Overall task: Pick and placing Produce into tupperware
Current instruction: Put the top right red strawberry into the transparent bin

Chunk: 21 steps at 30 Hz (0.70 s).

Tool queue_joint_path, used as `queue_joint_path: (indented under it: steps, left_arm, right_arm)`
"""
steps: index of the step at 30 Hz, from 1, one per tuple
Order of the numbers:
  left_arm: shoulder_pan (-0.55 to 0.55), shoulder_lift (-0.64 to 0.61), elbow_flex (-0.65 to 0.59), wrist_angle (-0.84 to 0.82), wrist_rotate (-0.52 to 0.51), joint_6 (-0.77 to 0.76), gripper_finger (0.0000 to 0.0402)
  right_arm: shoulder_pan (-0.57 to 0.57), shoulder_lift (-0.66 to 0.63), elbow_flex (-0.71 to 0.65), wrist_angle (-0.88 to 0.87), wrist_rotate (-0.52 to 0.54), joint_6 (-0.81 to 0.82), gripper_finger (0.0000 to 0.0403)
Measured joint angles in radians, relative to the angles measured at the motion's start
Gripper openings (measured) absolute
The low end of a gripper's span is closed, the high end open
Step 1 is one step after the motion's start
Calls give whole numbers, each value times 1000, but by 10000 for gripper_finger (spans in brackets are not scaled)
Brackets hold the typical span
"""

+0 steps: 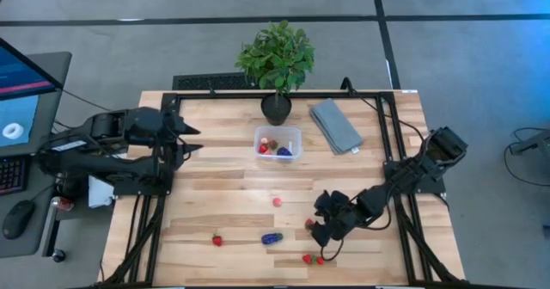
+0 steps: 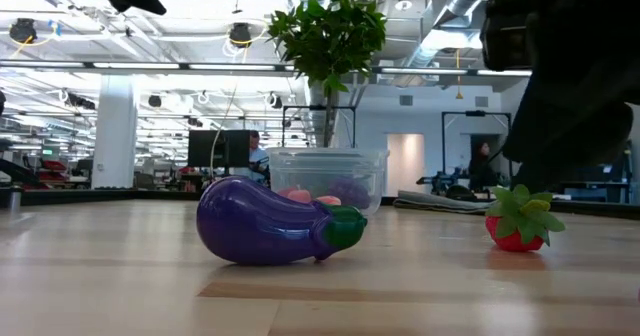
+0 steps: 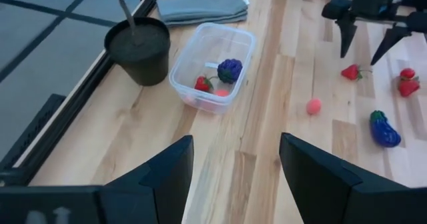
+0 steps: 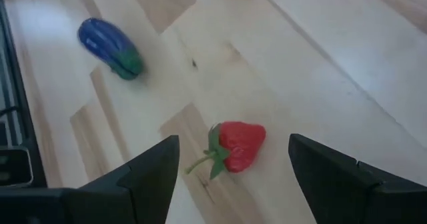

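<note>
Right hand (image 1: 316,230): open, fingers spread wide, low over the front right part of the counter (image 1: 223,164). It holds nothing.
Strawberry (image 4: 237,146): lies on its side on the counter, between the two fingers of the right hand in the right wrist view, green top toward the left finger. It touches neither finger. In the high view it shows just beside the hand (image 1: 309,224).
Eggplant (image 1: 271,237): purple with a green cap, on the counter near the right hand, on the side toward the counter's middle.
Two strawberries (image 1: 313,259): close together by the front edge, just in front of the right hand.
Lone strawberry (image 1: 216,239): on the front left part of the counter, well apart from both hands.
Pink piece (image 1: 277,202): round, on the counter between the tub and the eggplant.
Tub (image 1: 295,133): clear, near the back middle, just in front of the plant pot (image 1: 276,109). Inside are a grape bunch (image 3: 229,70), a red strawberry and some pinkish pieces.
Cloth (image 1: 335,125): grey, folded, beside the tub toward the right.
Left hand (image 3: 233,174): open, empty, above the left side of the counter, well apart from the tub.
</note>
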Motion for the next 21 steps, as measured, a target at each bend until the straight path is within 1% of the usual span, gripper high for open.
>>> queue_joint_path:
  steps: [5, 13, 21]
  left_arm:
    - [-13, -40, 0, -22, -26, -16, 213]
    - [-13, -84, 0, -45, -39, -29, 213]
    - [-13, -97, 0, -59, -39, -36, 213]
  right_arm:
    - [-16, 0, 9, -15, -5, 19, 307]
    - [-27, 0, 58, -132, -20, 15, 306]
    - [-27, -1, 61, -133, -22, 88, 306]
